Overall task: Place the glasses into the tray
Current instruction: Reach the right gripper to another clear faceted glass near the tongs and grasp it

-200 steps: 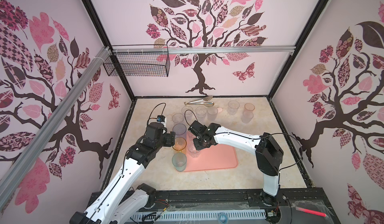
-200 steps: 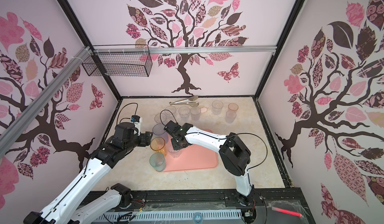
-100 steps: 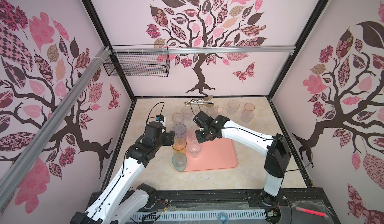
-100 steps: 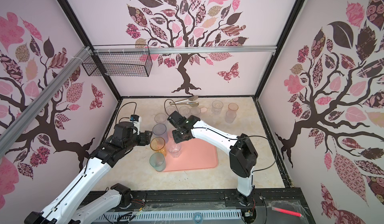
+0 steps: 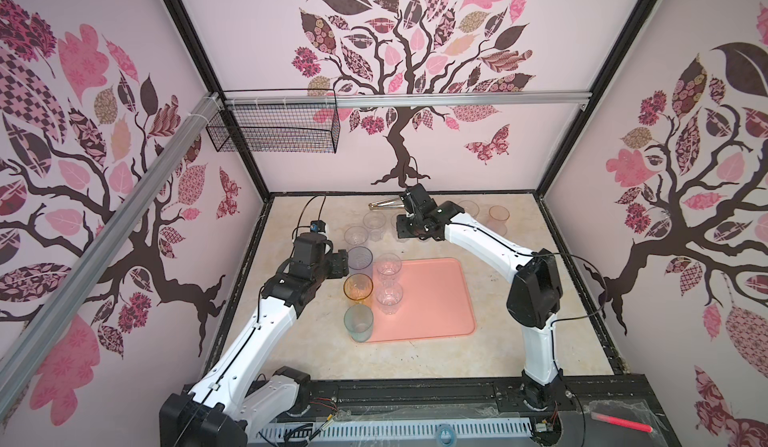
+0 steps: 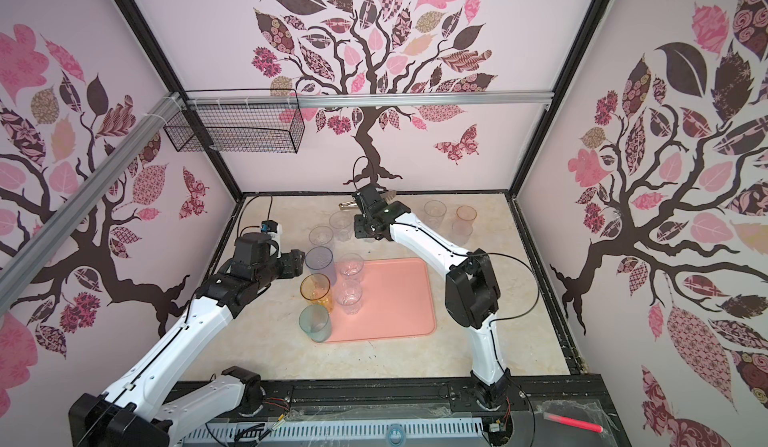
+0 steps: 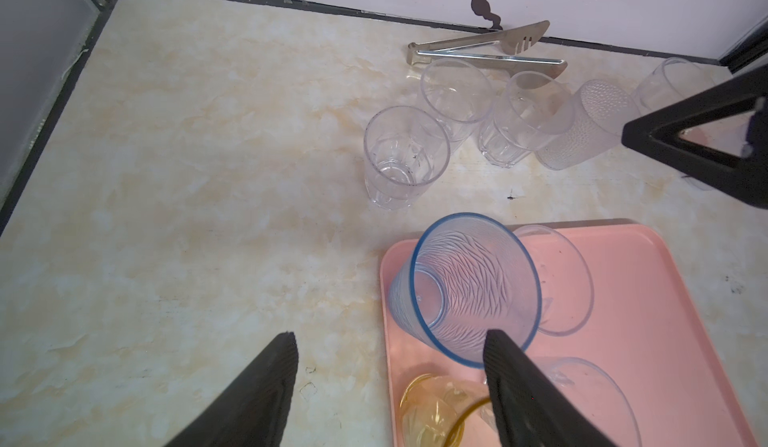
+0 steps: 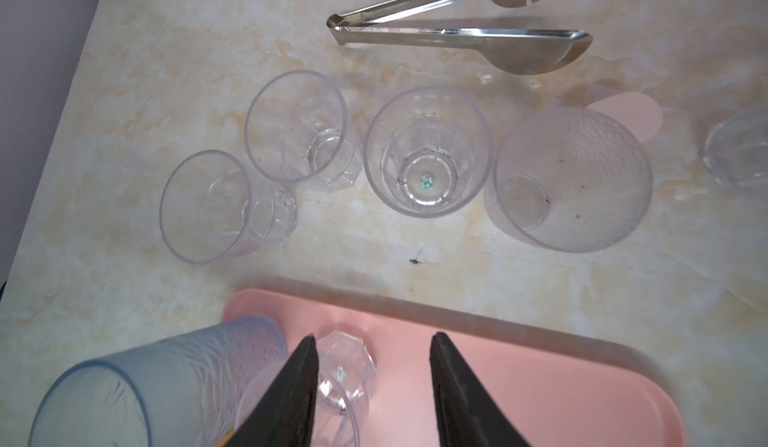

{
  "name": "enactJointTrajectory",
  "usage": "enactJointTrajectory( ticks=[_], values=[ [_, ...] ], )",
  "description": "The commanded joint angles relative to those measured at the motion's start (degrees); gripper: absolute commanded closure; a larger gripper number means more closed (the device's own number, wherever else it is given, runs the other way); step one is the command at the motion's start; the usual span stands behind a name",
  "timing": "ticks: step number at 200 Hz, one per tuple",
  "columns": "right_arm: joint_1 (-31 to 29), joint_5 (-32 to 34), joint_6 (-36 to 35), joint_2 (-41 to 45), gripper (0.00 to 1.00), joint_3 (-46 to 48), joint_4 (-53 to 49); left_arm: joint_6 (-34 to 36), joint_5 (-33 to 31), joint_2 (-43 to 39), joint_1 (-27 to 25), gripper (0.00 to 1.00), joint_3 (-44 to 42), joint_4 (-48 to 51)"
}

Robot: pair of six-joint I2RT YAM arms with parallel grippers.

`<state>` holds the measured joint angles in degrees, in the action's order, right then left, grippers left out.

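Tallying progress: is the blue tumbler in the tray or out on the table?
In: the blue tumbler stands upright with its base inside the pink tray's corner.

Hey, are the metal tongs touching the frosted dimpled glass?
Apart. The right wrist view shows a strip of bare table between the tongs and the rim of the frosted glass.

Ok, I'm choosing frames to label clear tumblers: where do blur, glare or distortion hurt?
Right wrist view: the near blue tumbler and tray rim look soft, and the tongs glint. Left wrist view: evenly lit, mostly sharp. Both top views: wide-angle splay of the walls, only faint shadows.
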<state>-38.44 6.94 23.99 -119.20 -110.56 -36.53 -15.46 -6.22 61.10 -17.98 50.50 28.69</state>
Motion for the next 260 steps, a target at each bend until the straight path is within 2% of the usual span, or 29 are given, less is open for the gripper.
enactJointTrajectory(
  ticks=[1,34,74,126,157,209,260],
  values=[
    [0.1,3.1,-4.3,-6.3,0.53,-7.2,-0.3,0.8,-2.4,0.5,0.3,0.25,-1.2,-3.5],
    [0.1,3.4,-9.4,-14.6,0.52,-16.7,-3.5,1.0,-5.8,-1.0,0.3,0.25,-4.7,-6.3],
    [0.1,5.5,-12.2,-22.7,0.53,-25.9,-6.3,1.8,-6.4,-0.8,0.3,0.25,-5.6,-6.5],
    [0.0,7.3,-14.3,-27.5,0.55,-27.9,-6.0,1.5,-5.2,-0.4,0.3,0.25,-6.0,-6.9],
    [0.1,8.1,-15.9,-29.2,0.65,-28.9,-6.5,1.4,-4.5,0.5,0.3,0.25,-5.6,-6.7],
    [0.1,7.7,-20.0,-26.2,0.86,-27.7,-5.7,1.2,-4.4,0.7,0.3,0.25,-5.5,-6.9],
    [0.1,6.2,-20.9,-23.9,0.96,-27.8,-6.7,1.2,-4.6,0.6,0.4,0.26,-5.5,-6.7]
  ],
)
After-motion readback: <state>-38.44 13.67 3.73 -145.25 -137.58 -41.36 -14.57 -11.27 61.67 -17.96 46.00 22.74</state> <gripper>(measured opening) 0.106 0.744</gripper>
